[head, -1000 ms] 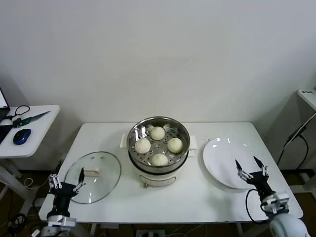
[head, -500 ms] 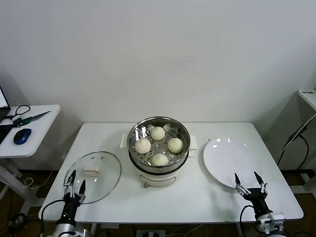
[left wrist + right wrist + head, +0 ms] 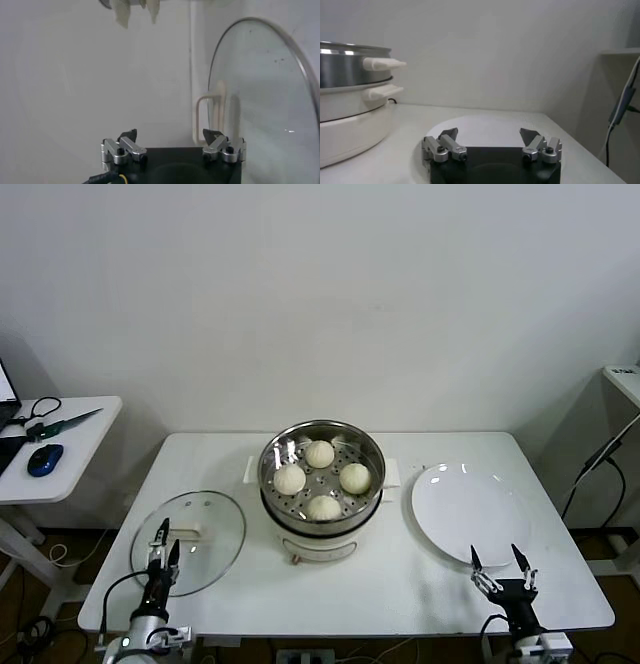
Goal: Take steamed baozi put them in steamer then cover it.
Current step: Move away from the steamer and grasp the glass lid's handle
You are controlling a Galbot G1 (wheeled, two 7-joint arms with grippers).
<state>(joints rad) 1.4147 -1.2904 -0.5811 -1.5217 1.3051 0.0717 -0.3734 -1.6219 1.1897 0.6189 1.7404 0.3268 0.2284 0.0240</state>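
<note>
Left pincer [image 3: 173, 141], right pincer [image 3: 490, 140] — black bodies, silver knuckles, dark tips; thin yellowish cable, perhaps.

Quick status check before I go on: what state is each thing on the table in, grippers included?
Steamer: uncovered, on the white cooker base.
Steamed baozi: all four inside the steamer.
Cover: off, lying flat on the table to the steamer's left.
Plate: empty, to the steamer's right.
Left gripper: jaws open, over the cover's near edge, holding nothing.
Right gripper: jaws open, at the plate's near edge, holding nothing.
</note>
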